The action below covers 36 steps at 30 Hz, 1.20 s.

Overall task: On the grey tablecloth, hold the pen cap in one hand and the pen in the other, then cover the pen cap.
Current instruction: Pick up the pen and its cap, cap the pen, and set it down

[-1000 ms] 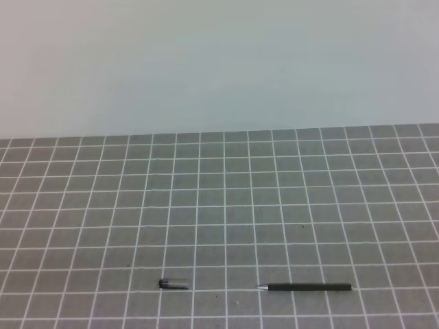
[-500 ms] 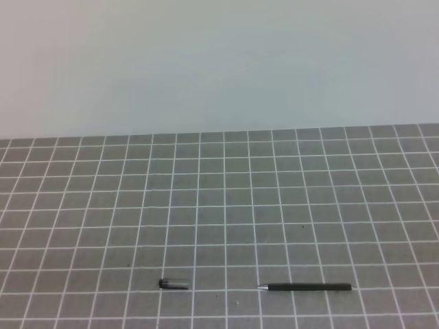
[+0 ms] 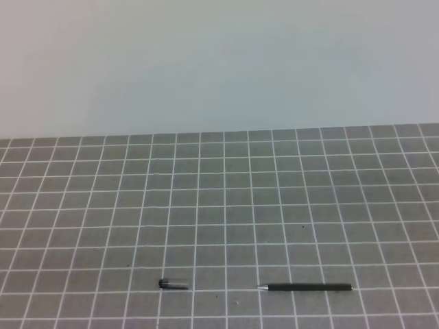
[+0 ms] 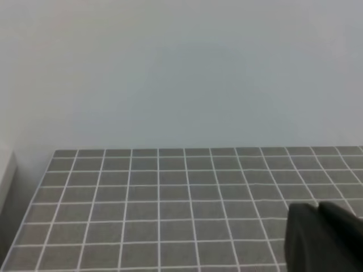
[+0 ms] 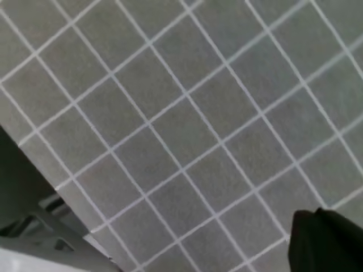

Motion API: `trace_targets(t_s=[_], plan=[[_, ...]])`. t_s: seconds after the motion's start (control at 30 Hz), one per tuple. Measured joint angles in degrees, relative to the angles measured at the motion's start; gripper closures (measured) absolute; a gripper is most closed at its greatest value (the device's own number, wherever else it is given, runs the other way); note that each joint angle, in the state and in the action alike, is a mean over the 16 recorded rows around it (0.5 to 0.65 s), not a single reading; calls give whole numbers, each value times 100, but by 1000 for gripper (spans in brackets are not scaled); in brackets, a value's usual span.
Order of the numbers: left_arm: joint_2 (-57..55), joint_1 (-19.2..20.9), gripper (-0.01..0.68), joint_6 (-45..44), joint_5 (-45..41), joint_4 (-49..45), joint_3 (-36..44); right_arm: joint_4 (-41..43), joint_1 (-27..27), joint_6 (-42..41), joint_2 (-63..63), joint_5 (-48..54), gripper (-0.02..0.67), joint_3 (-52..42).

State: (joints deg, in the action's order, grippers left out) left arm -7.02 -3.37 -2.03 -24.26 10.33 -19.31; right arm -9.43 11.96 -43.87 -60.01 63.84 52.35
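Exterior high view: the pen cap [image 3: 172,284] lies flat near the front edge of the grey tablecloth [image 3: 226,199], left of centre. The pen [image 3: 306,288] lies well apart to its right, silvery tip pointing at the cap. Neither is held. The left gripper [image 4: 324,238] and right gripper [image 5: 323,241] appear only in their wrist views, both clenched on nothing.

Behind the work area, a plain pale wall [image 3: 219,65], blank and evenly lit, faintly blue-grey with a warmer tint toward the left in the high view. Soft, diffuse light throughout, without hard shadows. In the left wrist view, the same bare wall [image 4: 181,73], plus a pale strip [image 4: 4,175] at the far left edge. In the right wrist view, blurred dark and pale shapes [image 5: 34,232] at lower left, too indistinct to identify.
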Motion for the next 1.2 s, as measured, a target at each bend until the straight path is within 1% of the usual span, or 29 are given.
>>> trace_targets(t_s=[0.2, 0.4, 0.67, 0.87, 0.93, 1.03, 1.2], plan=[[-14, -2, 676, 0, -2, 43, 3, 1, 326, -472, -1278, 267, 646, 630], [-14, -2, 676, 0, 8, 45, 6, -48, 465, -765, -2321, 322, 646, 1174], [-14, -2, 676, -5, 58, 48, 6, -258, 507, -1141, -3390, 207, 646, 1721], [-14, -2, 676, -13, 97, 53, 6, -401, 679, -1593, -4003, 93, 635, 2036], [-14, -2, 676, -16, 102, 54, 6, -408, 778, -1730, -4174, 49, 619, 2123], [-14, -2, 676, -20, 106, 56, 6, -340, 961, -1900, -4395, -35, 575, 2225], [-14, -2, 676, -23, 110, 58, 6, -89, 1272, -2116, -4679, -230, 465, 2327]])
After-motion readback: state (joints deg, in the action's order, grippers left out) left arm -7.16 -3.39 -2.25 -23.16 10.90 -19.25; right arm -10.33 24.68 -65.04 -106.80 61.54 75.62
